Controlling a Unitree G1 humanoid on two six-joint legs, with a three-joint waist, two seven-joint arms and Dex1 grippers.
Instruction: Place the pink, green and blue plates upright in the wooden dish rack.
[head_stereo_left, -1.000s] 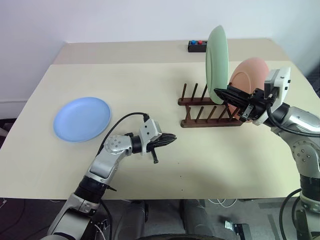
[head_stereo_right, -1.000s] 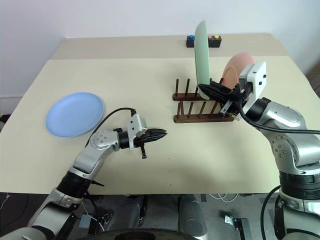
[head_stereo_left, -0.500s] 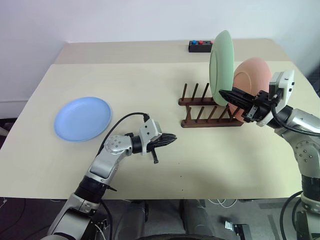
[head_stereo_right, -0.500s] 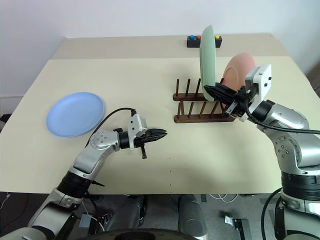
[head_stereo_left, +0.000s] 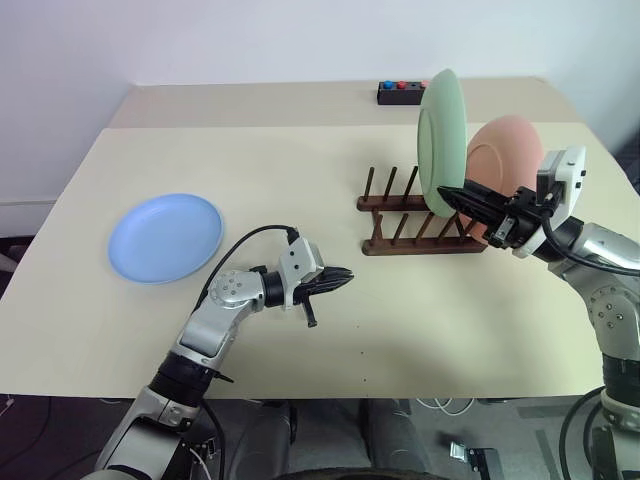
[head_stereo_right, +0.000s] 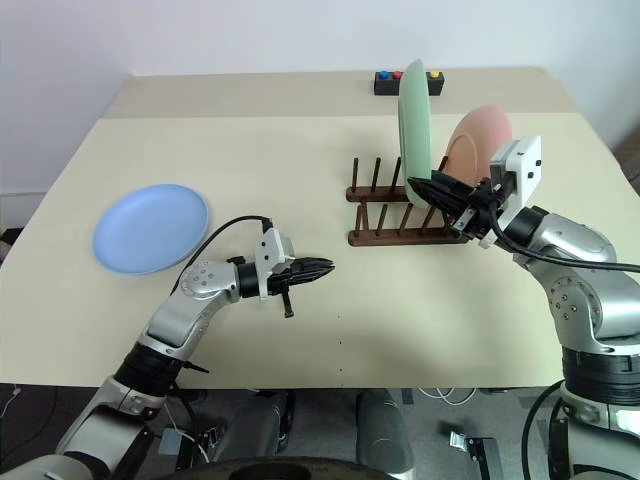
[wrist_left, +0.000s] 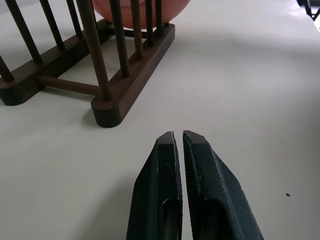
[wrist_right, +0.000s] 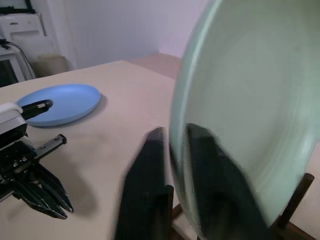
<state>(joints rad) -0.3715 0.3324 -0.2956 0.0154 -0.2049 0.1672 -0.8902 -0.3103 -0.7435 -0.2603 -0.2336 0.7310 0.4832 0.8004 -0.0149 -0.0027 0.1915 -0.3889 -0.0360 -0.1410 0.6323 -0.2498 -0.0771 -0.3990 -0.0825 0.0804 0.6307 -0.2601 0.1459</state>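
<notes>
Right jaws astride green plate (head_stereo_left: 441, 142), left shut

You are looking at a beige rectangular table (head_stereo_left: 300, 160) carrying a light blue round plate (head_stereo_left: 165, 237) lying flat, a dark brown wooden pegged rack (head_stereo_left: 420, 232), and a small black button box (head_stereo_left: 400, 92).

Silver-grey jointed arms are seen, ending in white wrist blocks, black two-fingered grippers and looping black cables.
</notes>
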